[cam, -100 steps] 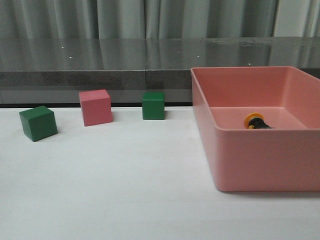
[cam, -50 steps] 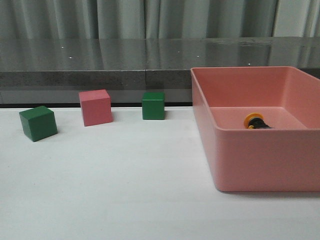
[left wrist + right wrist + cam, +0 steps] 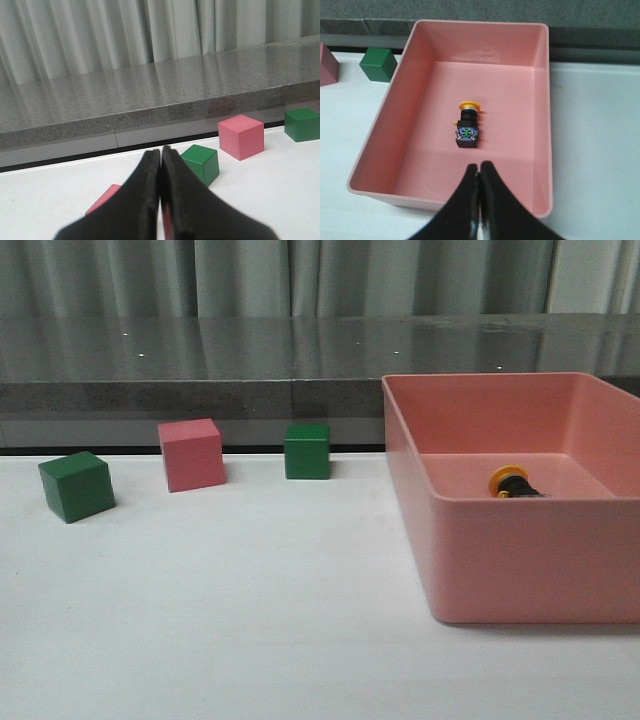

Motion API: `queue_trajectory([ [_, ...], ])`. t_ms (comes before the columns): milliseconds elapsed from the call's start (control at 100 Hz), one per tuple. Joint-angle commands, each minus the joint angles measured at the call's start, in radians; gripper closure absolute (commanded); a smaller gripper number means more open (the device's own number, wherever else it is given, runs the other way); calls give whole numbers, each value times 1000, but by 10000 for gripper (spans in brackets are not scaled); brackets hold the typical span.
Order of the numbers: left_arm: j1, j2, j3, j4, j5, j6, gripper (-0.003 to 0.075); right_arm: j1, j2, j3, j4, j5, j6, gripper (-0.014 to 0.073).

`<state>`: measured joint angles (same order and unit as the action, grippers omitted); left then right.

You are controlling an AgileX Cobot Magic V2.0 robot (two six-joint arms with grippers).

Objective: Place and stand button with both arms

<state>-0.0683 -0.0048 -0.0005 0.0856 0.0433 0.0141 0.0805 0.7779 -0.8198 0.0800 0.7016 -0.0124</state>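
Worked over a white table (image 3: 250, 600), matte and bare in front; backed by a grey speckled stone ledge (image 3: 200, 365), glossy on top, with pale grey-green curtains (image 3: 250, 270) hanging in folds behind it.

Held a pink bin (image 3: 520, 540) on the right side of the table; contained the button (image 3: 468, 125), lying on its side on the bin floor near the middle, yellow cap toward the far wall and blue-and-clear base toward the near wall; showed only the cap and a little black body over the near rim in the front view (image 3: 512, 483).

Lined up toward the back left a green cube (image 3: 77, 486), a pink cube (image 3: 191, 454) and a second green cube (image 3: 306, 451), all apart from one another.

Kept the left gripper (image 3: 160, 165) pressed closed on nothing, above the table near the cubes, with a flat pink piece (image 3: 102, 198) lying partly hidden behind its fingers; kept the right gripper (image 3: 479, 177) likewise closed and empty, above the bin's near wall, clear of the button.
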Motion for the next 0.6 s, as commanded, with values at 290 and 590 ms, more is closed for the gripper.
queue_trajectory([
  [290, 3, -31, 30, -9, -77, -14, 739, -3, 286, -61, 227, -201, -217, -5],
  [590, 3, -31, 30, -9, -77, -14, 739, 29, 607, -234, 292, -202, -294, 22],
])
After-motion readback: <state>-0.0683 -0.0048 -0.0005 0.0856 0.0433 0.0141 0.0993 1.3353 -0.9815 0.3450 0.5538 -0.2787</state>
